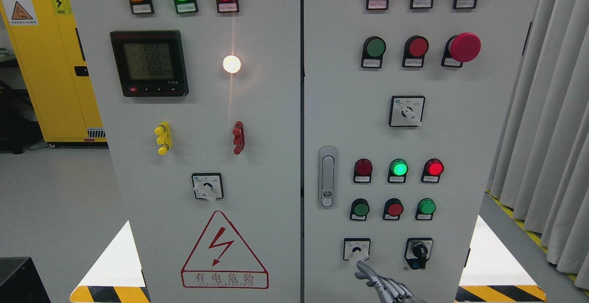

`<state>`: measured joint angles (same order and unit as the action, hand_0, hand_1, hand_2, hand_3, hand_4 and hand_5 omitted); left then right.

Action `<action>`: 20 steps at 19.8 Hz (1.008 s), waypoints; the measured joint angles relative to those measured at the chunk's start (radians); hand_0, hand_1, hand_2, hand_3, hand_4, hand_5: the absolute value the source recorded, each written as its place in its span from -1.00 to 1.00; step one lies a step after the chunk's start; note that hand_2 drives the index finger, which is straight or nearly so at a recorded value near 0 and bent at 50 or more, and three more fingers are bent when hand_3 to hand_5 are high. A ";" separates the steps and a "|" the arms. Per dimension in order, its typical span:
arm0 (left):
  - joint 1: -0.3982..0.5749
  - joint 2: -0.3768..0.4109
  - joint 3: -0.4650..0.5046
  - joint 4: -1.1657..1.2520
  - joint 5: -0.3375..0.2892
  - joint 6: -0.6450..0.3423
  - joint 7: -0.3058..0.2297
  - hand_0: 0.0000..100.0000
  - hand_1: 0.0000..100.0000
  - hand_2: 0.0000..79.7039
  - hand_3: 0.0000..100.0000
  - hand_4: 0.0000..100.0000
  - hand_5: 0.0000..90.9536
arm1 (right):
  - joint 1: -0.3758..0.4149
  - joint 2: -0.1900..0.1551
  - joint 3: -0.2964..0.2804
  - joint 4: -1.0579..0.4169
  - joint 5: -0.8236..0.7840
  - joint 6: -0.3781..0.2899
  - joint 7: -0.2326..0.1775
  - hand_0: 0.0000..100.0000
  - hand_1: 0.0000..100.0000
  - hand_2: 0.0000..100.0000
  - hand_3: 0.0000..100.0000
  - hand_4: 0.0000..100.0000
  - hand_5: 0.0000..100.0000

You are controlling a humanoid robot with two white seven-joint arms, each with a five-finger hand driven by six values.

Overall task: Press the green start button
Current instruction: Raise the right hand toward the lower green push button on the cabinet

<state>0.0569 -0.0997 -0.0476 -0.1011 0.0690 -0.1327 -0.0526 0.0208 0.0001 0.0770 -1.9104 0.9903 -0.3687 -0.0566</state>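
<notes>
The cabinet (pixel 276 165) stands upright with two grey doors meeting at a centre seam. On the right door, one hand (pixel 389 289) enters from the bottom edge, right of centre; its arm is cut off, so left or right cannot be told. One finger (pixel 363 271) is extended up and to the left, its tip touching or just below the white knob of the lower-left selector switch (pixel 356 249). The other fingers are curled back against the palm and grasp nothing.

Two rows above the hand hold buttons. The lower row reads green button (pixel 360 209), red button (pixel 395 209), green button lit brighter (pixel 426 207). Above it sit three lamps: dark red, lit green (pixel 398 168), lit red. Which green one is the start button cannot be told; the labels are too small. All lie well above the fingertip.

A black key switch (pixel 418 250) sits right of the selector. A door latch (pixel 327 176) is near the seam.
</notes>
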 measured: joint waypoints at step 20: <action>0.000 0.000 0.000 0.000 0.000 0.000 0.000 -0.76 0.11 -1.00 -1.00 -1.00 -1.00 | -0.183 0.000 -0.064 0.062 0.257 0.070 0.009 0.01 0.58 -0.97 0.52 0.55 0.60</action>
<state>0.0573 -0.0997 -0.0476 -0.1012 0.0690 -0.1327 -0.0526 -0.1627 0.0000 0.0126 -1.8483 1.2472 -0.2988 -0.0476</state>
